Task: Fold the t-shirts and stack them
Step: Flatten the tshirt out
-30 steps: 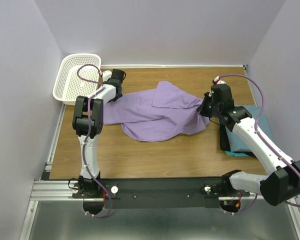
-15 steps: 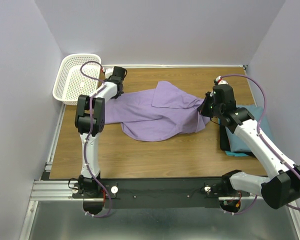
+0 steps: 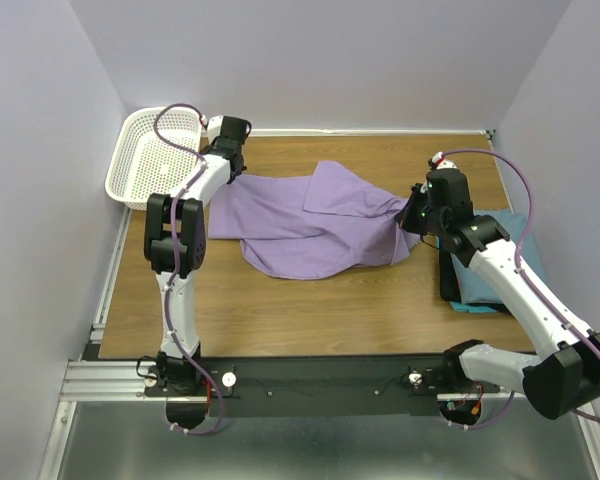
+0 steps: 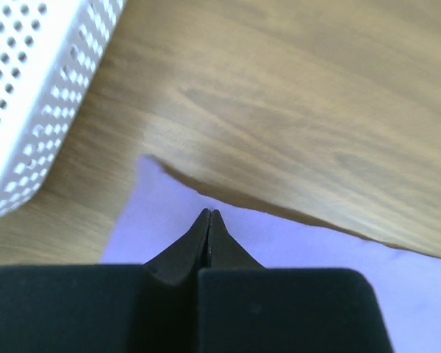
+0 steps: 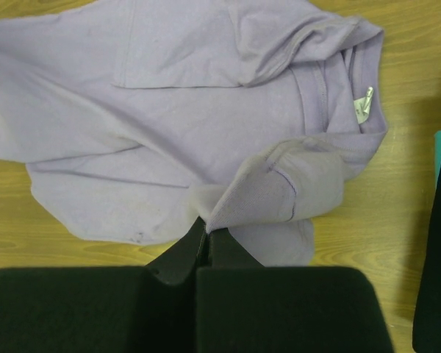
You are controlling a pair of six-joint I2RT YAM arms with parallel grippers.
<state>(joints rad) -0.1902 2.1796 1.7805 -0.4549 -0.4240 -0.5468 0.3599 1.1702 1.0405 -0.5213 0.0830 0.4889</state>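
**Two closed grips, one shirt to pull flat**

Top view: the crumpled lavender-purple short-sleeved t-shirt (image 3: 310,225) lies mid-table on the brown wooden table (image 3: 310,310). It sits between the white plastic mesh basket (image 3: 145,150) and the folded teal blue-green t-shirt (image 3: 480,290). Spreading it well likely means drawing both ends apart evenly and low.

Left wrist view: the left gripper (image 4: 208,215) has its fingers pressed together, apparently nipping the raised cloth edge. The pinch itself is hidden.

Right wrist view: the right gripper (image 5: 208,226) is clamped on a folded lobe below the collar. One sleeve cannot be found among the folds.
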